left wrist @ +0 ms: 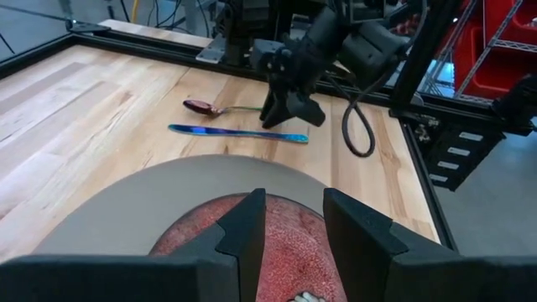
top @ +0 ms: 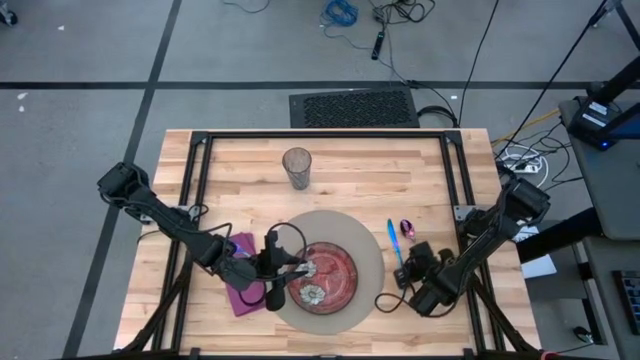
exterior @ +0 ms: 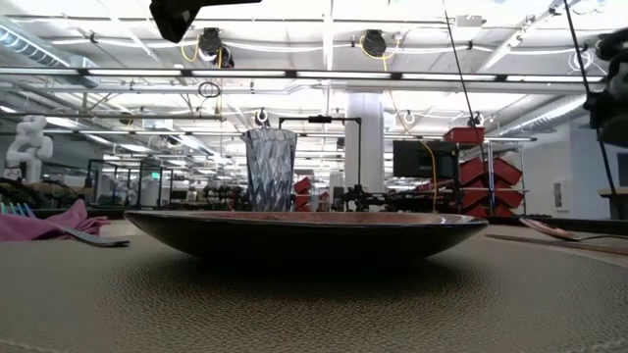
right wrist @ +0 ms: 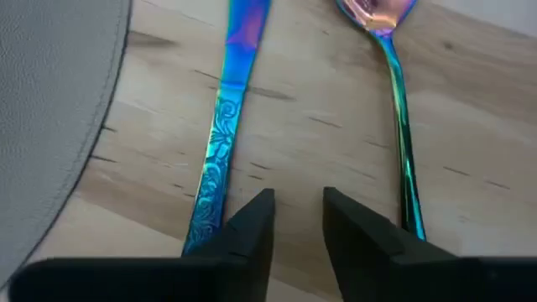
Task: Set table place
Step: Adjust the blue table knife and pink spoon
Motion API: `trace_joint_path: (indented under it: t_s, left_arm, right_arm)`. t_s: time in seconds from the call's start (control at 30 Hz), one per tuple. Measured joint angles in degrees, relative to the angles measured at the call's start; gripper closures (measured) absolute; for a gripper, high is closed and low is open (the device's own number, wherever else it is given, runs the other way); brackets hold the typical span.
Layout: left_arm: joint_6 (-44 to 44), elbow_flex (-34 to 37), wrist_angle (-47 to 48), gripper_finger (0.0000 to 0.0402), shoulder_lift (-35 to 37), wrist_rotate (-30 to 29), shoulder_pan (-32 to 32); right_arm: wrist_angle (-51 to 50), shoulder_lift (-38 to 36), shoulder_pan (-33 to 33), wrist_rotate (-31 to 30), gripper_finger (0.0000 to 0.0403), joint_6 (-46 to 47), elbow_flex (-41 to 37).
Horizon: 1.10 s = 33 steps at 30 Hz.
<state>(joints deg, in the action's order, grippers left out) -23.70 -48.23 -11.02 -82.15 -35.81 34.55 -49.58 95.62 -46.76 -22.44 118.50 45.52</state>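
Two dark arms reach over the light-wood plank counter (top: 240, 170) in the high view. Left gripper (top: 297, 268) hangs over the near-left part of the small red patterned plate (top: 335, 275), which sits on the big round grey-tan mat (top: 370, 250). Purple cloth napkin (top: 243, 293) lies just left of the mat, partly under the left arm. Right gripper (top: 407, 268) sits low by the mat's right edge, at the near ends of the slim blue metal knife (top: 393, 238) and the pink-bowled spoon (top: 406, 229). Clear ribbed glass (top: 297, 168) stands upright beyond the mat, well apart from it.

Low view: plate (exterior: 304, 233) flat on mat (exterior: 314, 304); glass (exterior: 270, 169) upright behind; napkin (exterior: 44, 224) at left with a grey utensil handle (exterior: 93, 237) lying against it, kind unclear.

Left wrist view: left gripper (left wrist: 294, 231) over the plate (left wrist: 289, 252), fingers narrowly apart, nothing between them. Knife (left wrist: 237, 132) and spoon (left wrist: 220, 108) lie side by side on bare wood right of the mat (left wrist: 143, 201), the right arm standing at their near ends.

Right wrist view: right gripper (right wrist: 298, 220) narrowly apart, empty, poised over bare wood between knife (right wrist: 222, 126) and spoon (right wrist: 394, 75); neither utensil touched. Mat (right wrist: 50, 109) edge near the knife.

Judgement: setting looks nearly complete, with mat, plate, glass, knife and spoon placed. Napkin side may want tidying.
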Motion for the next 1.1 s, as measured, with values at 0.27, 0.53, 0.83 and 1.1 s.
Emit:
trace_joint_path:
  t_s: [0.27,0.53,0.83,1.1]
  left_arm:
    - [0.00,0.01,-0.01,0.0294,0.00,-0.02,0.09]
    - [-0.02,0.01,-0.57,0.0294,0.00,0.00,0.12]
    - [-0.04,0.00,-0.56,0.0294,0.00,0.00,0.45]
    - [-0.04,0.00,-0.46,0.0294,0.00,0.00,0.48]
  right_arm:
    - [-3.21,5.31,0.13,-0.90,0.0393,-3.33,5.20]
    - [-3.63,7.30,0.19,-0.32,0.0401,-4.27,7.96]
    - [-1.80,7.78,0.17,0.11,0.0402,-4.76,10.38]
    - [-3.00,7.79,0.04,0.63,0.0403,-5.61,11.21]
